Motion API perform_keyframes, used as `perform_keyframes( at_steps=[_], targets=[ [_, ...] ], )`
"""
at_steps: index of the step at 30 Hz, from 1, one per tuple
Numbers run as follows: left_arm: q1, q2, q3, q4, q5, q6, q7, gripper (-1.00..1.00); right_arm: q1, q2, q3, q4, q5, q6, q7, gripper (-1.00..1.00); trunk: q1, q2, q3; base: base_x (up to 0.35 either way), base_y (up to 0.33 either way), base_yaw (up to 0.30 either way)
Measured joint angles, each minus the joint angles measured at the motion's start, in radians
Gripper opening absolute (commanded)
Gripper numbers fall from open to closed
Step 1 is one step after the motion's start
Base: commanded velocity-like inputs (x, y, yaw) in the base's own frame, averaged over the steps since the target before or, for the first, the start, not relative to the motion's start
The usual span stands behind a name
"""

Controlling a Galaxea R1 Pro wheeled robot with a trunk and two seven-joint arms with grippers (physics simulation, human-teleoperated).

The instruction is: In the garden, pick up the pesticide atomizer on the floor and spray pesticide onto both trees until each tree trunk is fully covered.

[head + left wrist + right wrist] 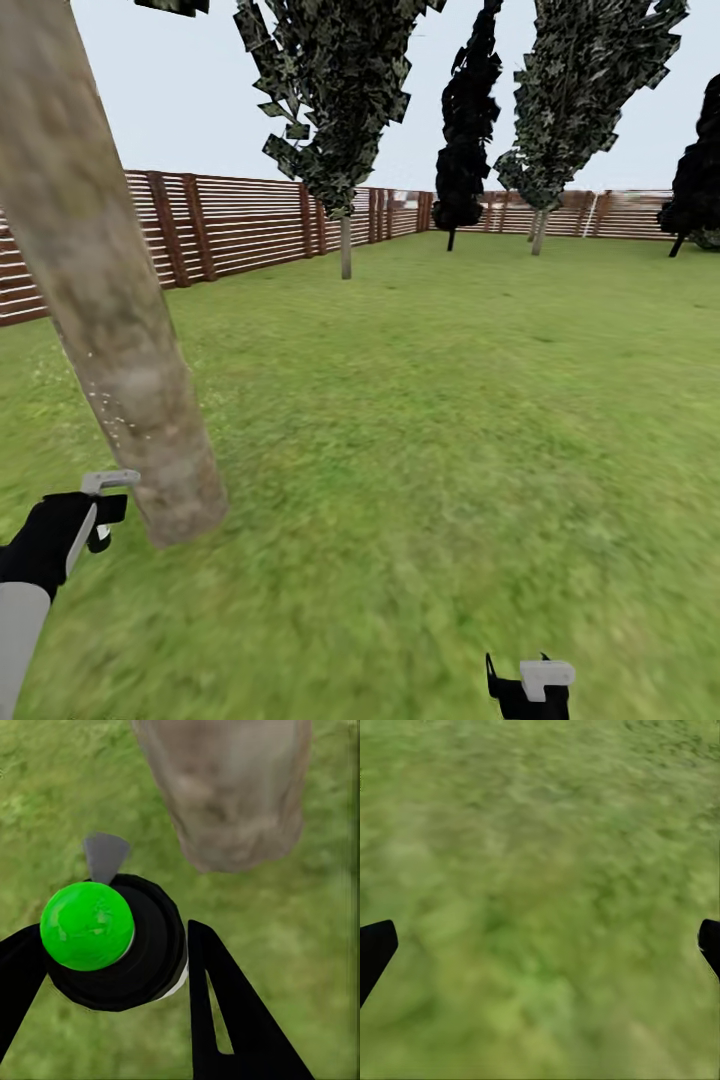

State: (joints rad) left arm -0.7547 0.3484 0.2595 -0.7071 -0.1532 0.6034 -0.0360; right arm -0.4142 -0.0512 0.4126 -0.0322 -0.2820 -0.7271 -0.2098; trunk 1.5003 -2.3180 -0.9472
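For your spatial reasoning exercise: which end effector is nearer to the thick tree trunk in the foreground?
Left. The left end effector, holding the atomizer, sits right beside the base of the tree trunk. The right end effector hangs well off to the trunk's other side, over open lawn.

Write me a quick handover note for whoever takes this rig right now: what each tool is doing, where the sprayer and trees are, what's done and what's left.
Left tool: shut on the pesticide atomizer, its green cap facing the wrist camera.
Right tool: open, holding nothing, over the lawn.
Near tree trunk: just ahead of the left tool, with pale specks low on the bark, possibly spray; coverage cannot be judged.
Other trees stand by the fence, such as one trunk.
Done: atomizer picked up.
Left: cover the near trunk fully, then drive to and spray the second.
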Motion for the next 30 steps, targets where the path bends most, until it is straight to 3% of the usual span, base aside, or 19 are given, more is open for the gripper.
perform_keyframes(
  at_steps=[2,4,6,10,16,28,30],
  targets=[
    [0.0,-0.009,0.003,0.032,-0.001,-0.065,0.002,-1.0,0.0,-0.001,0.0,0.0,0.0,0.0,0.0,1.0,0.0,0.0,0.0,0.097,-0.267,0.275],
    [0.0,-0.003,0.057,0.152,-0.005,-0.193,0.001,-1.0,0.0,-0.002,0.0,0.0,0.0,0.001,0.0,1.0,0.0,0.0,0.0,0.15,-0.255,0.278],
    [0.0,0.003,0.089,0.187,-0.004,-0.247,0.0,-1.0,0.0,-0.002,0.0,0.0,0.0,0.001,0.0,1.0,0.0,0.0,0.0,0.165,-0.251,0.278],
    [0.0,-0.011,0.086,0.188,-0.008,-0.261,0.001,-1.0,0.0,-0.001,0.0,0.0,0.0,0.001,0.0,1.0,0.0,0.0,0.0,0.217,-0.213,0.278],
    [0.0,-0.011,0.084,0.186,-0.01,-0.261,0.002,-1.0,0.0,-0.001,0.0,0.0,0.0,0.001,0.0,1.0,0.0,0.0,0.0,0.136,-0.235,0.26],
    [0.0,-0.008,0.082,0.187,-0.014,-0.251,0.002,-1.0,0.0,-0.001,-0.001,-0.002,0.0,0.0,-0.002,1.0,0.0,0.0,0.0,0.001,-0.273,0.01],
    [0.0,-0.008,0.082,0.187,-0.015,-0.251,0.029,-1.0,0.0,-0.001,-0.001,-0.001,0.0,0.0,-0.002,1.0,0.0,0.0,0.0,0.023,-0.273,0.0]
  ],
)
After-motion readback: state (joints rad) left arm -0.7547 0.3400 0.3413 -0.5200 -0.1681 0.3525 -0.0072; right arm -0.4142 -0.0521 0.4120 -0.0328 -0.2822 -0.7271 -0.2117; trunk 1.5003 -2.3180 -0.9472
